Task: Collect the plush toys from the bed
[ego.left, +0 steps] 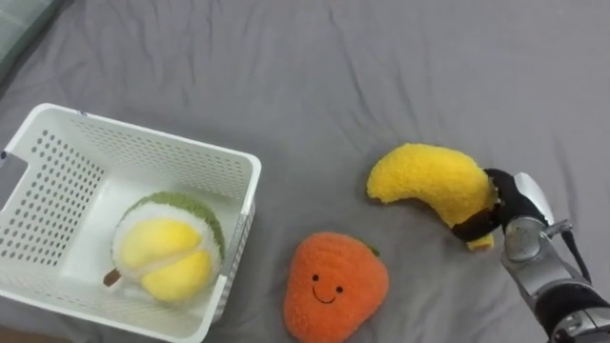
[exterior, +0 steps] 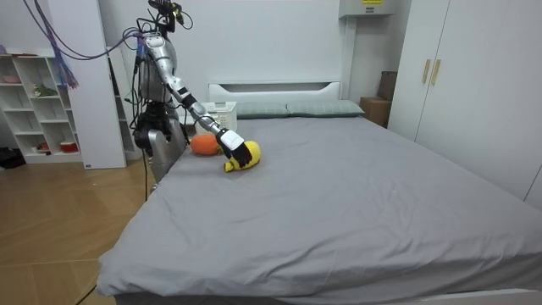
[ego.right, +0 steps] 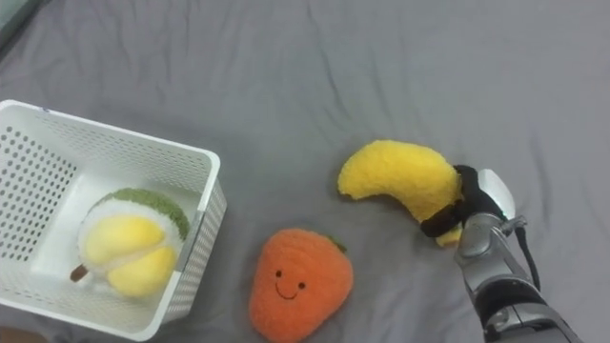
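While the robot stands at the side of the bed [exterior: 356,195], near its head end at the room view's left, its right arm reaches out over the mattress. A grey sheet covers the whole bed, smooth with soft creases, and lies bare from the toys to the far edge and the foot. White wardrobe doors [exterior: 440,76] stand past the far side, and a white shelf unit [exterior: 38,106] stands on the wooden floor behind the robot.

A white plastic basket [ego.left: 152,152], rectangular with perforated walls, sits on the sheet at the robot's left. Inside it lies a round plush durian toy [ego.left: 167,252], yellow with a green rind. Just right of the basket, apart from its wall, lies a fuzzy orange toy [ego.left: 334,286] with a stitched smile. Beyond that and further right is the curved, fleecy yellow banana toy [ego.left: 429,181], well clear of the basket. The right hand [ego.left: 503,202] has its dark fingers open round the banana's narrow end. The banana rests on the sheet.
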You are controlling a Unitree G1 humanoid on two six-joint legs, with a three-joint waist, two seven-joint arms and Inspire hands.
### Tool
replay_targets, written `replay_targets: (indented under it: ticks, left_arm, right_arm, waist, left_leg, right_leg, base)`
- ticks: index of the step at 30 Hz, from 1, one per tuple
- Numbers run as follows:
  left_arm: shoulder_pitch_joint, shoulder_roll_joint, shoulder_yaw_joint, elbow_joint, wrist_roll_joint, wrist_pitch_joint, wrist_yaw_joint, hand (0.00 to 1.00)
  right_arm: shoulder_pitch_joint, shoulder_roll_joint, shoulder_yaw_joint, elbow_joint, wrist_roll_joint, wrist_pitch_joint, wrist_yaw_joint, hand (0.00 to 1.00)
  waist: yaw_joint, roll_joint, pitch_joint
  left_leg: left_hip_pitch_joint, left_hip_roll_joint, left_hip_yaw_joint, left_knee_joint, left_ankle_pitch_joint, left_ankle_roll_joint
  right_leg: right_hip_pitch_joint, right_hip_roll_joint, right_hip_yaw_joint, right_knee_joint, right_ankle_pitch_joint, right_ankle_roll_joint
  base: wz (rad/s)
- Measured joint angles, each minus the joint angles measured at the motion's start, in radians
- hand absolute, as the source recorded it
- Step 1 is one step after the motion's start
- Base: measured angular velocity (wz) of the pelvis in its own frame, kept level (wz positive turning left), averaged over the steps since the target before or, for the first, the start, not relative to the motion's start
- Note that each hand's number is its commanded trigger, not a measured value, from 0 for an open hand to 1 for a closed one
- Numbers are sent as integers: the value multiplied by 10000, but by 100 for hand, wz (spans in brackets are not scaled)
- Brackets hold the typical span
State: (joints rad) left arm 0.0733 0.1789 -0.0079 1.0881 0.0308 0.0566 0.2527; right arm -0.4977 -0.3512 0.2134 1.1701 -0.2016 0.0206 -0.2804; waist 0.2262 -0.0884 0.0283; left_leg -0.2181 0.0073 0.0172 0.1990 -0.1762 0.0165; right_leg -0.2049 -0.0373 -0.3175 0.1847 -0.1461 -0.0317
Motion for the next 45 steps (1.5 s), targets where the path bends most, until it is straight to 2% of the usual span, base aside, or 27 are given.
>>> replay_targets:
  ticks: [5,15,21,30,32,33,34,35,36,38,41,45]
  left_arm:
    - [-77,-4,-1,10,-9,-191,0,0]
    - [-168,-4,-3,111,-34,-340,6,0]
    - [-168,-1,-9,145,-222,-297,13,0]
    - [124,-1,123,-88,-387,-195,144,0]
    - [265,-1,123,-118,-395,-147,200,0]
    - [366,-2,123,-128,-392,-135,200,0]
    - [419,-4,123,-126,-392,-133,200,0]
    - [520,-7,128,-125,-394,-123,196,0]
    - [572,-15,151,-125,-394,-118,194,0]
    - [768,-134,418,-148,-387,-79,187,0]
    - [998,-144,473,-312,-389,2,188,0]
    - [987,-146,501,-342,-382,103,195,0]
  right_arm:
    - [-1,0,0,0,-2,-85,-157,100]
    - [-1,0,3,65,-90,-140,-164,100]
    - [-1,-2,-21,-102,-69,-179,-164,100]
    - [95,-78,-389,-2578,-214,-107,-114,100]
    - [116,-80,-399,-3204,-189,-96,-110,100]
    - [192,-79,-408,-3516,-99,-96,-68,100]
    - [270,-79,-420,-3749,-74,-87,-34,100]
    - [492,-78,-429,-4328,-62,-57,40,100]
    - [574,-69,-434,-4603,-62,-56,71,100]
    - [1130,-57,-697,-5800,-219,-6,162,100]
    - [1522,-58,-871,-6915,-176,62,242,100]
    - [1630,-55,-892,-7953,-75,71,374,100]
  waist:
    - [9,-76,99]
    - [8,-70,105]
    - [-64,-55,98]
    - [-563,-20,72]
    - [-712,-8,38]
    - [-747,3,-73]
    - [-774,31,-110]
    - [-838,90,-182]
    - [-847,131,-204]
    - [-920,305,-320]
    - [-899,340,-353]
    - [-967,282,-349]
  left_leg:
    - [-58,-2,2,0,1,-1]
    - [-75,-10,-55,-7,1,-1]
    - [-40,-10,-26,3,2,0]
    - [836,9,103,-114,2,0]
    - [1063,9,168,-115,1,0]
    - [1130,14,224,-116,1,0]
    - [1187,14,226,-116,1,0]
    - [1321,13,230,-119,1,0]
    - [1411,14,247,-124,1,0]
    - [1853,17,234,-236,0,0]
    - [2242,18,240,-338,11,-17]
    - [2436,10,280,-343,40,-25]
  right_leg:
    - [-54,-4,-24,4,0,0]
    - [-48,-13,-138,-2,0,0]
    - [-26,-23,-118,0,0,0]
    - [783,6,20,-49,-2,3]
    - [998,6,86,-61,-2,4]
    - [1044,6,124,-65,-2,5]
    - [1103,6,125,-67,0,7]
    - [1242,4,130,-75,2,10]
    - [1331,6,150,-84,3,12]
    - [1728,16,162,-143,5,18]
    - [2054,32,228,-141,-15,28]
    - [2230,43,311,-133,-7,24]
  base:
    - [0]
    - [0]
    - [-1]
    - [-2]
    - [-7]
    - [-8]
    - [-5]
    - [0]
    - [-5]
    - [-2]
    - [-3]
    - [-5]
